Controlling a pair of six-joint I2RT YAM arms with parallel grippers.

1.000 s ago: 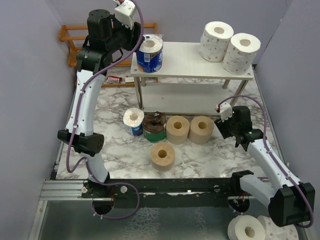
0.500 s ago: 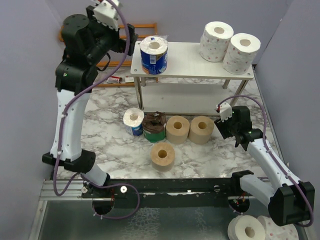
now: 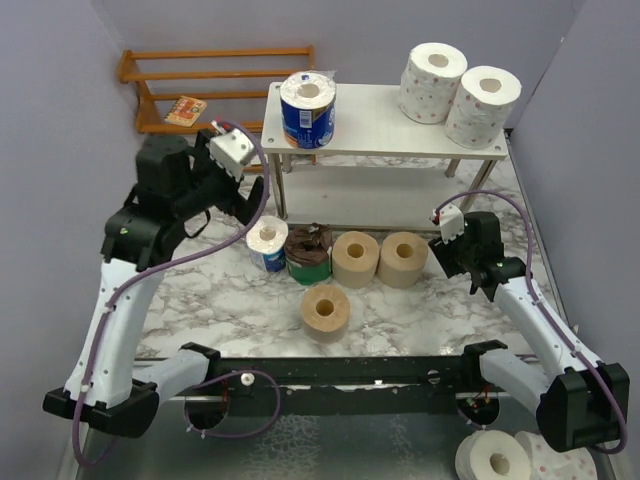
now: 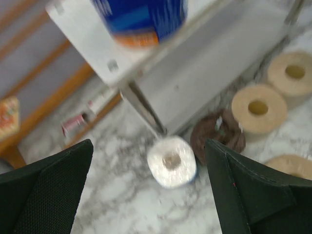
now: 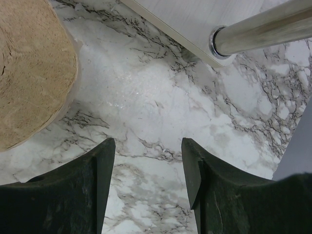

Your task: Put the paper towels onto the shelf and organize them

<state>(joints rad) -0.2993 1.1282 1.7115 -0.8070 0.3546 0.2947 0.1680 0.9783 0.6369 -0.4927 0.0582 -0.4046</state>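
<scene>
The pale two-tier shelf [image 3: 385,120] holds a blue-wrapped roll [image 3: 307,108] at its left end and two white rolls [image 3: 433,80] at its right end. On the marble table in front stand another blue-wrapped roll [image 3: 267,243], the dark brown roll [image 3: 308,252] and three tan rolls [image 3: 356,258]. My left gripper [image 3: 250,200] is open and empty, above and left of the table's blue-wrapped roll [image 4: 171,162]. My right gripper [image 3: 452,262] is open and empty, low over the table beside the rightmost tan roll [image 5: 29,73].
The orange slatted rack [image 3: 215,85] stands at the back left with a small packet [image 3: 185,110] on it. A shelf leg [image 5: 263,29] is close ahead of my right gripper. Grey walls close both sides. More white rolls [image 3: 495,460] lie below the table's near right corner.
My left arm has pulled back from the shelf's left end and dropped towards the table, open. The blue-wrapped roll stays upright on the top tier. The right arm has not moved.
</scene>
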